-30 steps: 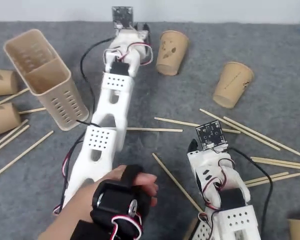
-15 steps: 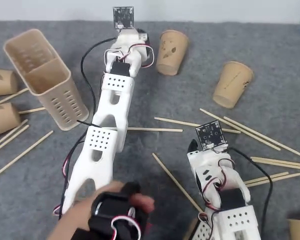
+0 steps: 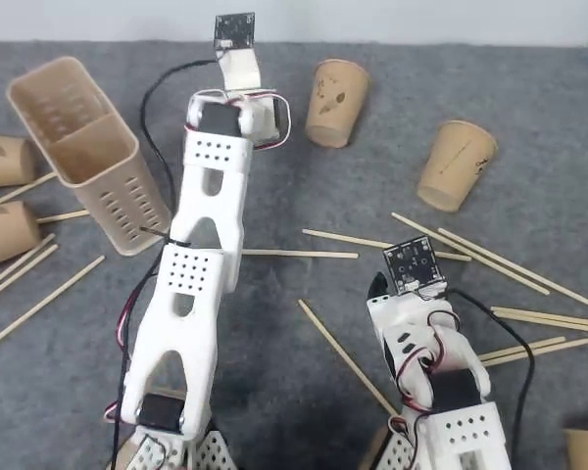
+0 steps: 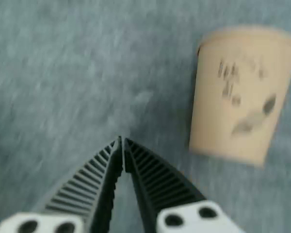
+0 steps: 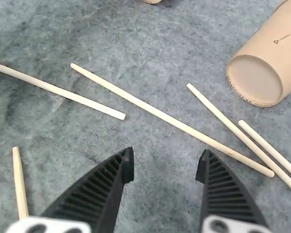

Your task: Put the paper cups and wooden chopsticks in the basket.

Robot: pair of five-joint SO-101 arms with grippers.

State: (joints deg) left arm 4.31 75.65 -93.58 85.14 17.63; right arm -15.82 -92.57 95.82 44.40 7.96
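- The grey felt-covered bench met a pale wall at its far edge, just beyond the left arm. Chopsticks lay on the felt between that arm and the right one.
- The left jaws were closed, tips together with nothing between them. They hung over bare felt just beside a tan paper cup.
- The right jaws stood wide open and empty above long pale wooden chopsticks. A second tan paper cup lay on its side near them.
- The beige slotted plastic basket stood at the far left, well apart from both jaws. 2 more paper cups lay at the bench's left edge, with chopsticks scattered beside them.
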